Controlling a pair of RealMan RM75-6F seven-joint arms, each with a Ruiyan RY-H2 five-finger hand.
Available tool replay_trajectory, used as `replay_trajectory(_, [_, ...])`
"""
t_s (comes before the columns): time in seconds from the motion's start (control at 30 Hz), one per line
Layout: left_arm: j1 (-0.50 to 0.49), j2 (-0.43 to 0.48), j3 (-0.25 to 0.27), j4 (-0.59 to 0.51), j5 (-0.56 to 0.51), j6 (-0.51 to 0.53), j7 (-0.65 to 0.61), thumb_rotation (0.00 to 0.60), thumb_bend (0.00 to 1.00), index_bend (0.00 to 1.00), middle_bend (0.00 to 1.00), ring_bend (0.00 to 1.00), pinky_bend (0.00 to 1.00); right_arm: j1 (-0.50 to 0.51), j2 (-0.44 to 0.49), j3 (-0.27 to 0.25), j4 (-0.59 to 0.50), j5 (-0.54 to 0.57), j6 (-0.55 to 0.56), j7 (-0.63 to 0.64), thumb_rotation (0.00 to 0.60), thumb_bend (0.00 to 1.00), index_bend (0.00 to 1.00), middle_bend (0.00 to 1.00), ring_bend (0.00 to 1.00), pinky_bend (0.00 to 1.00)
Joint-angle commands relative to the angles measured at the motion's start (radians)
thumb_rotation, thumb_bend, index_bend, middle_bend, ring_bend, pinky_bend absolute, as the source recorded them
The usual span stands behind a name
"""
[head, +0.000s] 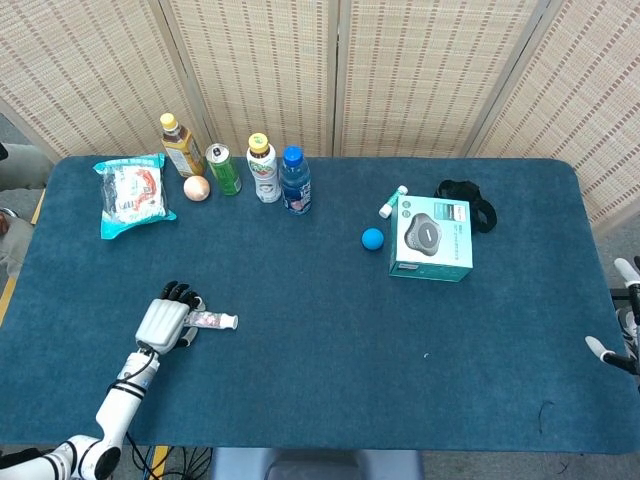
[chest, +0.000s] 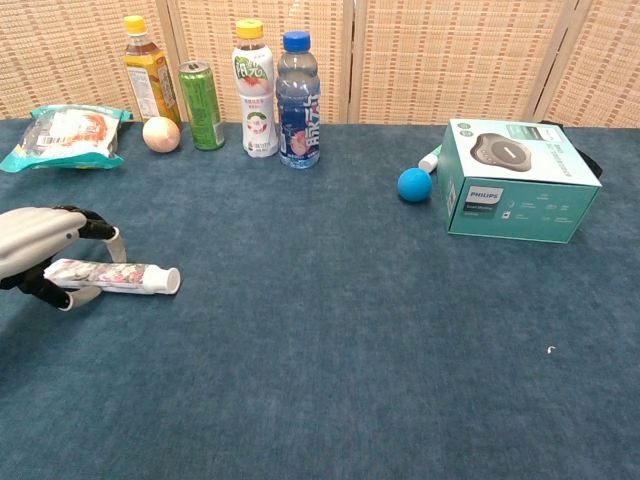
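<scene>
While your left hand (chest: 40, 250) holds the small white printed tube (chest: 115, 276) near the blue table's (head: 320, 400) left edge, bare cloth spreads rightward; your right hand (head: 622, 330) is too cut off to tell.

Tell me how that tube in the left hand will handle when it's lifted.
The tube looks soft-walled and flattened at the held end, so it probably gives under the left hand rather than staying stiff. It seems small and likely light. Its round cap sticks out unsupported, so that end may droop, and the glossy skin could slip.
</scene>
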Motion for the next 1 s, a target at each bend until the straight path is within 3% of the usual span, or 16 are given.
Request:
replay_trajectory(0.03, [-0.003,0.005,-0.002,-0.01,-0.011,-0.009,0.006,0.6,0.33,0.38,0.28,0.13,0.07,0.0,0.0,-0.001,0.001,-0.001,-0.002,0.002,0.6,0.05,0.0,0.0,0.0,0.04])
replay_trajectory(0.33, [-0.012,0.015,-0.013,-0.018,-0.042,-0.028,0.002,0.6,0.33,0.43,0.32,0.14,0.07,-0.001,-0.001,-0.001,0.002,0.0,-0.006,0.003,0.6,0.05,0.0,0.0,0.0,0.04])
replay_trajectory(0.57, [-0.023,0.004,-0.021,0.01,-0.044,-0.033,-0.036,0.6,0.33,0.5,0.43,0.23,0.11,-0.005,0.001,-0.001,-0.004,-0.002,0.001,-0.002,0.6,0.05,0.0,0.0,0.0,0.04])
replay_trajectory(0.8, [-0.028,-0.008,-0.025,0.057,-0.006,-0.001,-0.124,0.6,0.33,0.55,0.52,0.31,0.14,-0.007,0.002,0.001,-0.009,-0.002,0.007,-0.01,0.6,0.05,0.0,0.0,0.0,0.04])
replay_trajectory(1.0, [-0.04,0.01,-0.034,0.061,0.054,0.046,-0.271,0.6,0.33,0.6,0.58,0.36,0.19,0.009,0.005,0.005,-0.007,-0.041,0.006,-0.003,0.6,0.05,0.0,0.02,0.0,0.04])
